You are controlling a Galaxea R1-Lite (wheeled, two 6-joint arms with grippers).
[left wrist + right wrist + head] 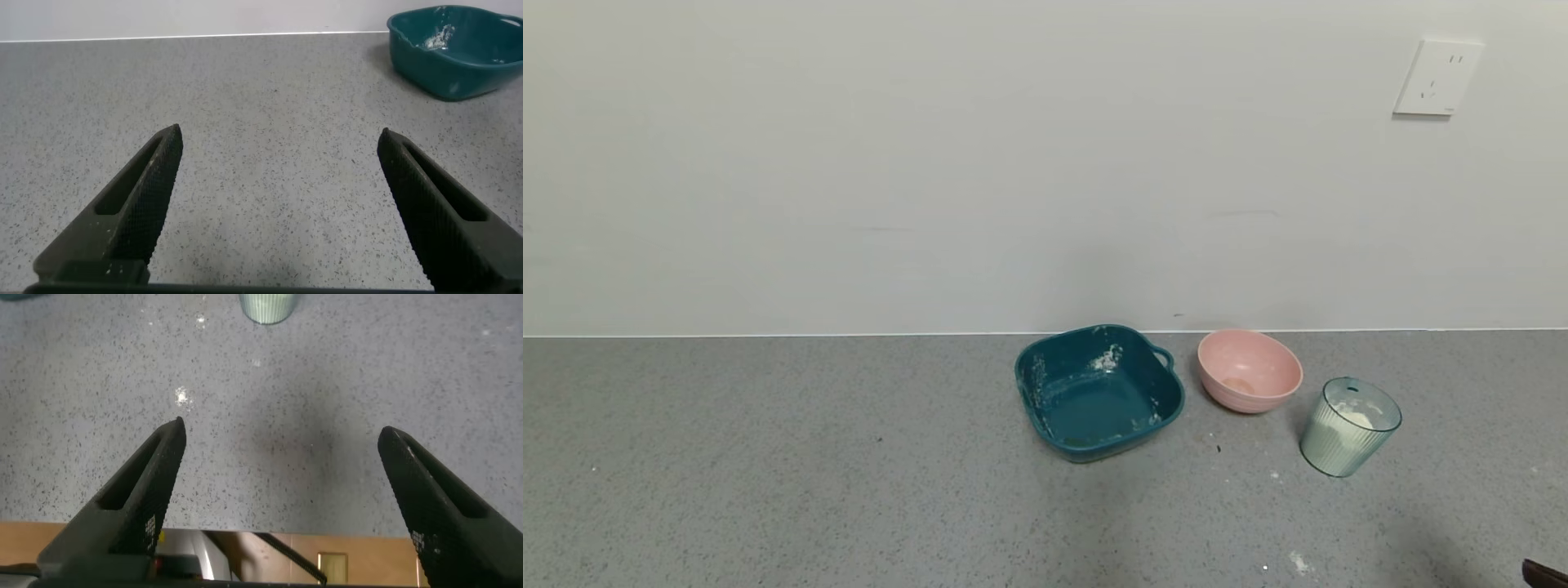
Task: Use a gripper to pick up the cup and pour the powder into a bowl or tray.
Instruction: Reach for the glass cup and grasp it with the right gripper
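Grey speckled stone countertop (768, 474) is seen stretching wide on the robot's left, where the left gripper (278, 212) is held well above bare surface, fingers spread wide and empty, apparently parked clear of the work. Further right, a dark teal square plastic dish with side handles (1097, 390) is set near the white wall (931, 163), streaked inside with white residue. Just beside it a round pale pink bowl (1249, 370) is placed, within easy pouring reach of the cup and judged the likely target. To its right, near but apart, the small translucent pale blue-green ribbed plastic cup (1349, 426) is stood upright on the counter, untouched; a mound of white, clumpy powder (1352, 418) is visible through its wall. Scattered white specks are noted on the counter in front of it. At far right the right gripper (282, 506) is held back from the cup at the counter's near edge, fingers parted wide and holding nothing, seemingly lined up for an approach. A white wall socket (1437, 77) is mounted above.
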